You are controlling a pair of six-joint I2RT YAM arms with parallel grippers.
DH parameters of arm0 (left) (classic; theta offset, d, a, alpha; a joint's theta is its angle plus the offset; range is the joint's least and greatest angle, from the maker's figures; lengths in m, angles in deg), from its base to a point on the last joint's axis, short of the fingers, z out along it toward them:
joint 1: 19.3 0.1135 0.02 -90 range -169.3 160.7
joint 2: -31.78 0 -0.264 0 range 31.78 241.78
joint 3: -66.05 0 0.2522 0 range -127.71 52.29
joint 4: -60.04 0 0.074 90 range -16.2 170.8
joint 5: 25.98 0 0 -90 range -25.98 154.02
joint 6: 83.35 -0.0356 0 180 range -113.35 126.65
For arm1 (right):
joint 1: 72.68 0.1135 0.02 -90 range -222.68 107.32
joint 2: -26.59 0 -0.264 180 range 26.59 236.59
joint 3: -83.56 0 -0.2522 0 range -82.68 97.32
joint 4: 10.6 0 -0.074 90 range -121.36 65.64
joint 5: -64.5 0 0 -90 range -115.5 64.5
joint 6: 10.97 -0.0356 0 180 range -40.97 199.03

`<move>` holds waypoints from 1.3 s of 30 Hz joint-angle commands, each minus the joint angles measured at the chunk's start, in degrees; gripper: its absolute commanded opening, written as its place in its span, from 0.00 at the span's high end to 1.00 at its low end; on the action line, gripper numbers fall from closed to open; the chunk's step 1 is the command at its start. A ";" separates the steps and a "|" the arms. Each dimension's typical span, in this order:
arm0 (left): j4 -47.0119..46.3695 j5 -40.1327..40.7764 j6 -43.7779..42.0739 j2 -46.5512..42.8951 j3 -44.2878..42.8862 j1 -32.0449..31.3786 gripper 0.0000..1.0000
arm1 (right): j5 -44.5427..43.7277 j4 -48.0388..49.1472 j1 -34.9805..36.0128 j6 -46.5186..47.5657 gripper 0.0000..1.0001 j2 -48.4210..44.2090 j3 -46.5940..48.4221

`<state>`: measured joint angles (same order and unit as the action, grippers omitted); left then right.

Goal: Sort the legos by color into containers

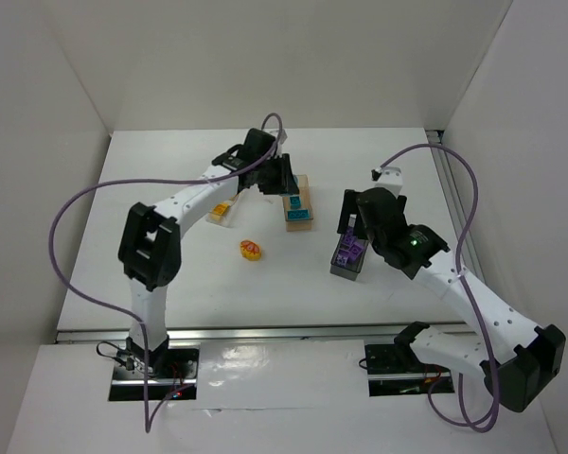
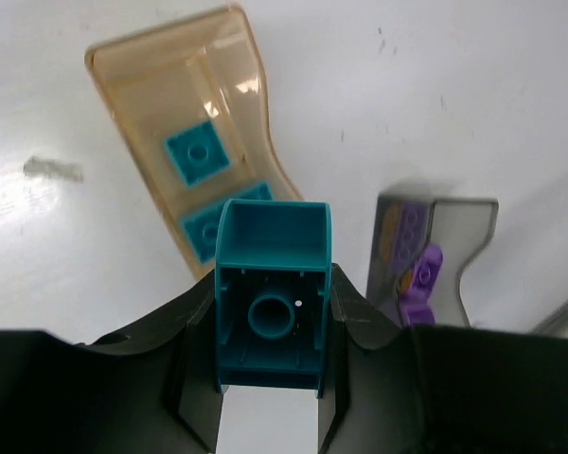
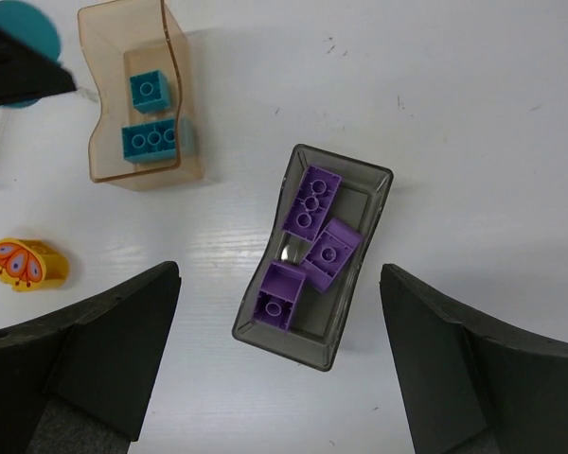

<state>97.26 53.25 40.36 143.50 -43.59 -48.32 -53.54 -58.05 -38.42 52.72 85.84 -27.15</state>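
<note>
White arms [image 1: 191, 197], black joints [image 1: 150, 248] and fingers [image 3: 104, 350], looping purple cables [image 1: 53, 235]

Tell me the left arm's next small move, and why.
Probably ease a little further over the tan box, then open. The left gripper is shut on a teal brick, which in the wrist view hangs at that box's near edge. The box already holds two teal bricks, so the colour matches.
</note>
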 commanded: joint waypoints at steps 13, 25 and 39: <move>12.13 7.41 -2.43 9.15 -20.60 -0.69 0.01 | 2.95 -2.61 0.37 -0.94 0.07 -1.24 3.01; 13.27 15.60 -1.90 -36.62 16.04 11.15 0.07 | 16.34 16.72 21.45 8.17 0.01 24.32 3.96; 17.32 11.91 -1.90 -49.41 26.26 18.73 0.11 | 19.49 23.49 19.71 18.13 0.01 52.02 21.37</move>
<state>115.18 67.11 38.42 96.03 -17.32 -30.09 -36.18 -38.66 -17.11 68.70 136.04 -9.14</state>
